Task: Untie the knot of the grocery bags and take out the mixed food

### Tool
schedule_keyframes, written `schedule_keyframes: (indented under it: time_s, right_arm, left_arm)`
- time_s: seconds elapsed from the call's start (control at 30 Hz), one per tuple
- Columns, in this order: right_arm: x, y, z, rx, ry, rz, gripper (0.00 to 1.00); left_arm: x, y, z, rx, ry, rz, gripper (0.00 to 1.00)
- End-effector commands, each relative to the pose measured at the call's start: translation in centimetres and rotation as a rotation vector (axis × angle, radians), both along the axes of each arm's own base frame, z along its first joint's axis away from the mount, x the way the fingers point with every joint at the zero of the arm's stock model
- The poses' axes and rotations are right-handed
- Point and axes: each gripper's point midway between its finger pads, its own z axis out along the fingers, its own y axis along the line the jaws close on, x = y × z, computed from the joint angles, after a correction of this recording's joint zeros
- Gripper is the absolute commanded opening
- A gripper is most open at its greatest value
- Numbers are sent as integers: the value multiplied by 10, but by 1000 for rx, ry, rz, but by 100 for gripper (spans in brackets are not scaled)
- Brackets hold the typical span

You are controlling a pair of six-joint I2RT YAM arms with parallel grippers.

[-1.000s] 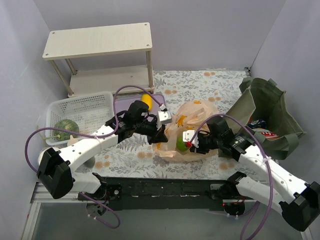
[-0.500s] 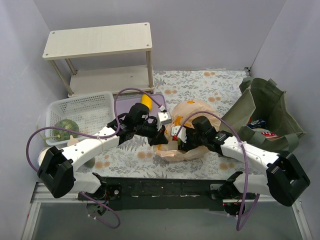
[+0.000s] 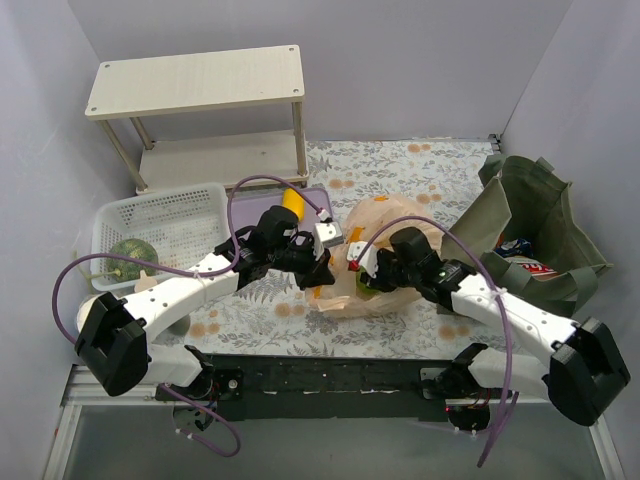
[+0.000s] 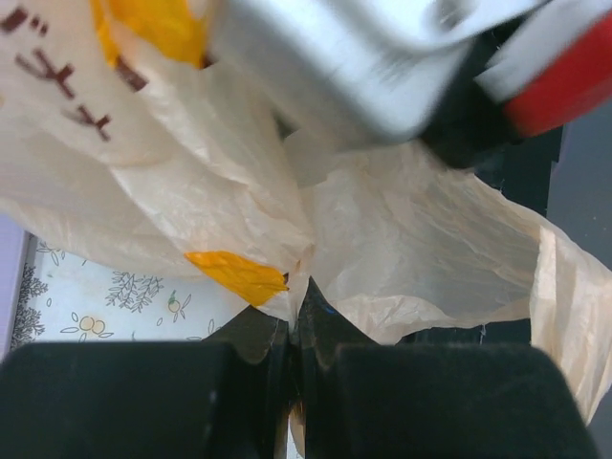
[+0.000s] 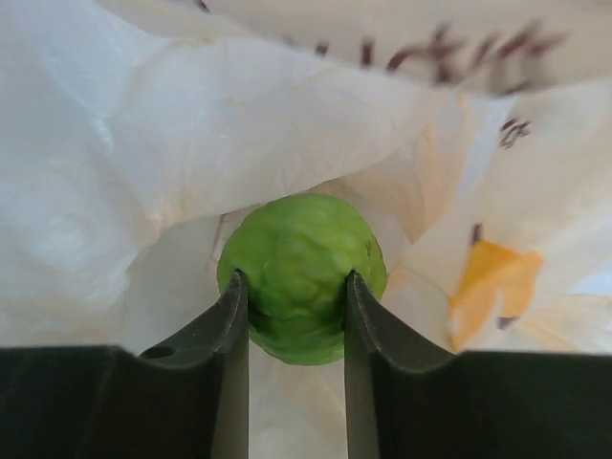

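The peach-orange grocery bag (image 3: 395, 225) lies crumpled in the middle of the table with its mouth open. My left gripper (image 3: 320, 272) is shut on a fold of the bag's thin plastic (image 4: 402, 220) at the left edge and holds it up; the pinch (image 4: 295, 320) shows in the left wrist view. My right gripper (image 3: 366, 272) reaches into the bag's mouth. Its two fingers press on both sides of a green round fruit (image 5: 301, 273), and the gripper (image 5: 292, 292) is shut on it. The knot does not show.
A white basket (image 3: 160, 225) at the left holds a round green melon (image 3: 133, 253). A yellow fruit (image 3: 292, 200) lies on a lilac tray (image 3: 318, 200). A wooden shelf (image 3: 200, 85) stands at the back left. An olive tote (image 3: 530, 235) with snack packs sits at the right.
My right gripper has moved left into the bag's mouth and shut round the green fruit. My left gripper has kept its pinch on the bag.
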Motion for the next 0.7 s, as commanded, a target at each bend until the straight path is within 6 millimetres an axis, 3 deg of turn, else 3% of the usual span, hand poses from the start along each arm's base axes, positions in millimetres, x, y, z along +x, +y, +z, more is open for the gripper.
schedule_keyframes:
  time_s: [0.0,0.03,0.37,0.43,0.47,0.53,0.57,0.67]
  right_arm:
    - [-14,-2,62,59,-45,58,1]
    - [-19,0,81,106,-79,84,1]
    - [-60,-13,138,170,-52,151,1]
    - [-64,-14,154,189,-57,159,1]
    - [-66,-14,162,199,-65,166,1]
    - [-69,-13,174,216,-66,170,1]
    - [-68,-12,191,240,-93,173,1]
    - [-67,-11,217,270,-136,175,1]
  left_arm:
    - [14,-3,13,-21,-50,37,0]
    - [16,-4,15,-27,-60,40,0]
    - [37,-6,20,-20,-74,102,2]
    - [41,-6,22,-15,-82,106,20]
    - [42,-6,24,-16,-90,106,49]
    - [46,-7,37,-20,-113,109,70]
    - [46,-7,41,-20,-119,108,81]
    - [45,-5,69,-25,-151,88,92]
